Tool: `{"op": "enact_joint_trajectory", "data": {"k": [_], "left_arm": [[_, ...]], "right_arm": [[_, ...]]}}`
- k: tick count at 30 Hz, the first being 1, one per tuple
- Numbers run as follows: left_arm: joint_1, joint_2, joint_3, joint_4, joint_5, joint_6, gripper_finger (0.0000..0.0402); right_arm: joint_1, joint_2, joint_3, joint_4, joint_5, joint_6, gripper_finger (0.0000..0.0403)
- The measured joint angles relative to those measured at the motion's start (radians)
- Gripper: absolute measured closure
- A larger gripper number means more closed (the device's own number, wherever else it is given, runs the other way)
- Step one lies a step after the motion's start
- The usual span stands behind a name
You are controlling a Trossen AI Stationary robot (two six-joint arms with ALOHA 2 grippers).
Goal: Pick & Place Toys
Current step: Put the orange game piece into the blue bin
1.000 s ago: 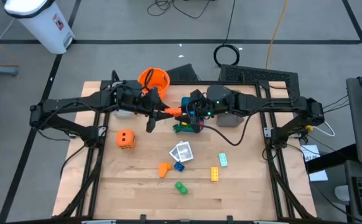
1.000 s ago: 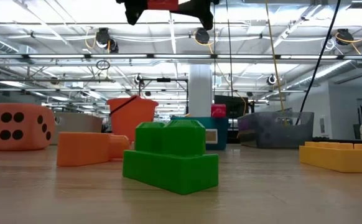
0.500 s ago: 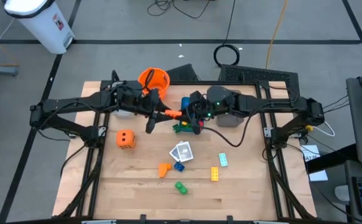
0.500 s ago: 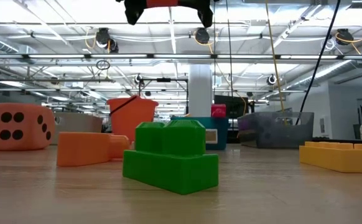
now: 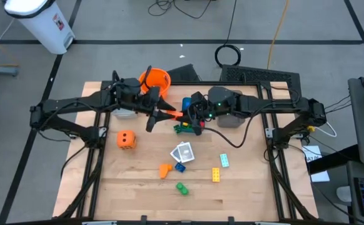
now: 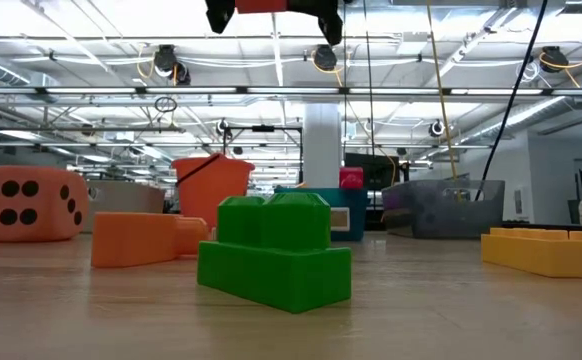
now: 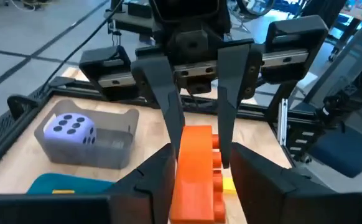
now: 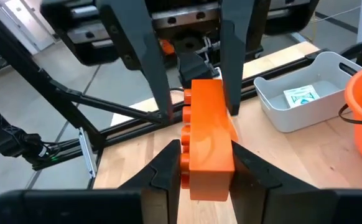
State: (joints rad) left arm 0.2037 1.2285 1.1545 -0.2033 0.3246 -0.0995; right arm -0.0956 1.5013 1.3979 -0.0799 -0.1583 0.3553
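Note:
An orange brick point(image 5: 172, 114) hangs high over the far middle of the table, between my two grippers. My right gripper point(image 5: 187, 114) comes from the table's right and is shut on the brick's right end. My left gripper point(image 5: 160, 112) comes from the left and is open, with one finger on each side of the brick's left end point(image 8: 204, 90). On the table lie an orange die point(image 5: 126, 139), white cards point(image 5: 183, 152), and blue point(image 5: 180, 166), orange point(image 5: 164, 170), green point(image 5: 182, 188) and yellow point(image 5: 215, 175) bricks. A purple die point(image 7: 69, 127) sits in a grey tray point(image 7: 116, 152). My right gripper pinches the brick's end nearer the table's right point(image 8: 209, 171) between its two fingers, one on the studded side and one on the opposite side. The fingers come level from the right and lie along the brick. The brick is level and lifted clear of the table. My left gripper has a gap beside one finger point(image 8: 159, 93). Whether its other finger still touches the brick I cannot tell.
The orange bucket point(image 5: 156, 78) stands at the far edge, just behind my left hand. A pale tray point(image 8: 305, 102) holding a card sits under the left arm. A teal tray point(image 7: 50, 183) and green pieces point(image 5: 183, 129) lie below the grippers. The near half of the table holds only the scattered toys.
My left hand has turned a little at the wrist and now covers slightly more of the orange bucket. The orange brick stays where it was, in the air between the two grippers.

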Motion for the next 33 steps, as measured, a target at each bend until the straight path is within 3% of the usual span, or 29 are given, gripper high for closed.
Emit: {"op": "enact_joint_trajectory", "data": {"k": [4,11,17,21,28,33], "left_arm": [[0.029,0.000,0.046,-0.015,0.051,-0.006,0.0209],[0.080,0.000,0.224,-0.065,0.054,0.023,0.0169],[0.104,-0.001,0.357,-0.067,0.052,0.092,0.0165],[0.115,-0.002,0.383,-0.067,0.052,0.092,0.0165],[0.116,0.000,0.383,-0.138,0.052,0.071,0.0165],[0.115,0.010,0.382,-0.177,0.052,0.069,0.0165]], "right_arm": [[-0.001,-0.007,0.000,-0.005,0.004,0.000,0.0312],[-0.029,-0.037,0.002,-0.035,0.023,0.025,0.0311],[-0.077,-0.047,0.000,-0.273,0.141,-0.003,0.0310],[-0.115,-0.041,-0.009,-0.430,0.225,-0.008,0.0310],[-0.169,-0.039,-0.154,-0.370,0.233,0.024,0.0310],[-0.204,-0.039,-0.284,-0.200,0.236,0.077,0.0310]]}}
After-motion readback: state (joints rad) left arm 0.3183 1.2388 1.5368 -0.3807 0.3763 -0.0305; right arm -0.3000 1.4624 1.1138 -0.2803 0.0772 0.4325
